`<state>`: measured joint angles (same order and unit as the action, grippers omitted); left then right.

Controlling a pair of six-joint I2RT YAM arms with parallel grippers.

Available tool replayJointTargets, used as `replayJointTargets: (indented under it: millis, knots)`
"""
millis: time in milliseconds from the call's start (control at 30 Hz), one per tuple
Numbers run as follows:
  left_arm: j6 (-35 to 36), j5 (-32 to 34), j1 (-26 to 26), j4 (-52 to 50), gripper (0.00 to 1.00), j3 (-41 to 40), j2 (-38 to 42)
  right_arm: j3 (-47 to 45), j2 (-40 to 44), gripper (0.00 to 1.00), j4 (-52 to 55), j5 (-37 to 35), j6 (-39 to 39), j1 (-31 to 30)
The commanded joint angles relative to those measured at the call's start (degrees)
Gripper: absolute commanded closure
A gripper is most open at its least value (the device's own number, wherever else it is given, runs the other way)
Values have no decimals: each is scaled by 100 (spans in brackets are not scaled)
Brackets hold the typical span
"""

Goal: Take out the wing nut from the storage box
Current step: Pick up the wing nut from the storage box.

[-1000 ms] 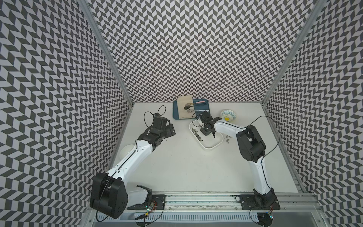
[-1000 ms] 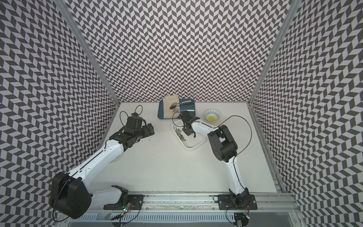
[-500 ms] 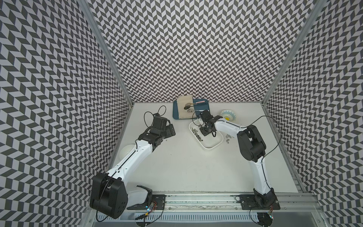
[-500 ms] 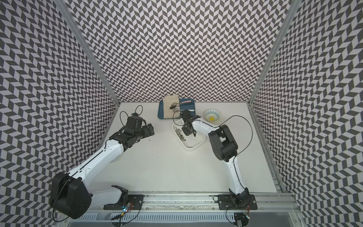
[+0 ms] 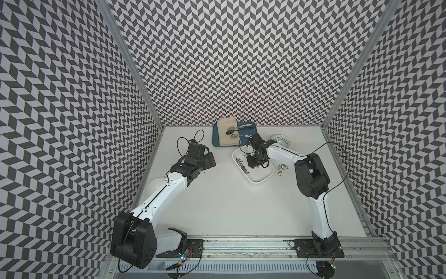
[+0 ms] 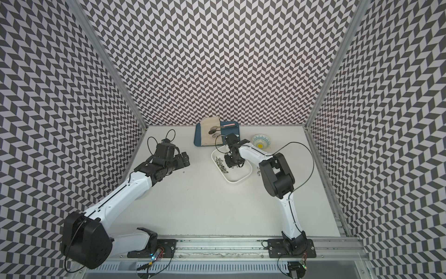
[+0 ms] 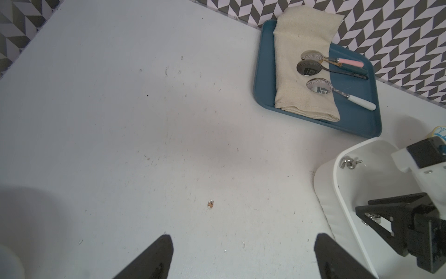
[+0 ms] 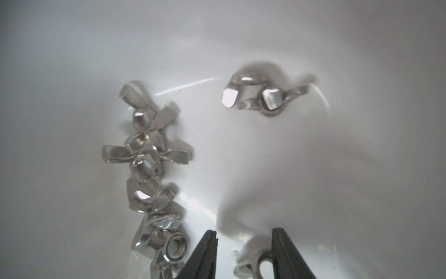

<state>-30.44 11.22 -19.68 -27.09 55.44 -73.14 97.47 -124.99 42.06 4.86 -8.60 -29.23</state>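
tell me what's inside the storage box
A row of wing nuts along one wall, two wing nuts lying together, another nut between the parted fingers of the right hand. The hand covers the storage box floor beneath it.

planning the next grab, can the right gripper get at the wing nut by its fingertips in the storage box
Probably yes: the right gripper is down in the storage box, jaws open, the wing nut lying between them. Nothing covers it; the row of other nuts sits clear to one side.
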Motion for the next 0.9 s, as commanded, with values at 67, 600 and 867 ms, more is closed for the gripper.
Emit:
replayJointTargets:
  millis: [67,600,867]
  knots:
    - [-14,-24,37,108,5,20,101,-334,659,58,-93,269,-1443,90]
    - [10,-41,35,201,4,-97,155,-1908,1370,58,-1097,782,-3607,-17]
    - [63,20,48,152,4,-129,291,-1467,1015,59,-1321,672,-4011,114]
